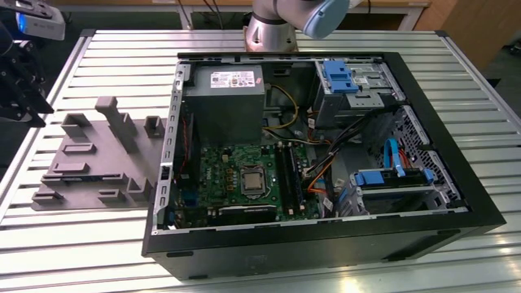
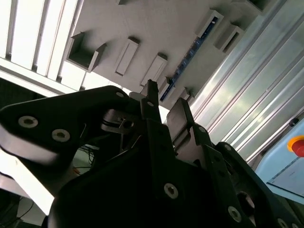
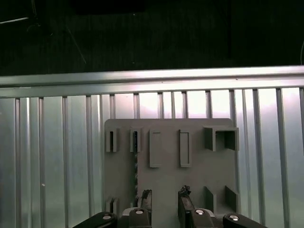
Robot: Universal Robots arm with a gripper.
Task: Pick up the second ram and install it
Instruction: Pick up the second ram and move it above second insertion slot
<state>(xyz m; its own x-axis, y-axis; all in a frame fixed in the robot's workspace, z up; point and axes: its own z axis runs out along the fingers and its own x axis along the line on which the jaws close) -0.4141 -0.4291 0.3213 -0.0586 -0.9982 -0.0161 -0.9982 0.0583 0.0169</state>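
The second ram (image 2: 190, 54) is a thin blue-green stick standing on edge in a slot of the grey fixture plate (image 1: 89, 155), which lies on the table at the exterior view's left. In the first wrist view the ram (image 3: 136, 161) appears as a narrow dark strip on the plate (image 3: 166, 185). My gripper (image 1: 23, 91) hangs above the plate. It is open (image 3: 165, 195), its black fingertips (image 3: 145, 195) apart with nothing between them, just beside the near end of the stick. In the second wrist view the gripper (image 2: 164, 104) stands above the plate.
An open black computer case (image 1: 456, 201) lies on the slatted metal table (image 1: 114, 49), with its green motherboard (image 1: 216, 168), black memory slots (image 1: 289, 174), grey power supply (image 1: 224, 104) and blue drive brackets (image 1: 338, 76). The arm's base (image 1: 273, 30) stands behind the case.
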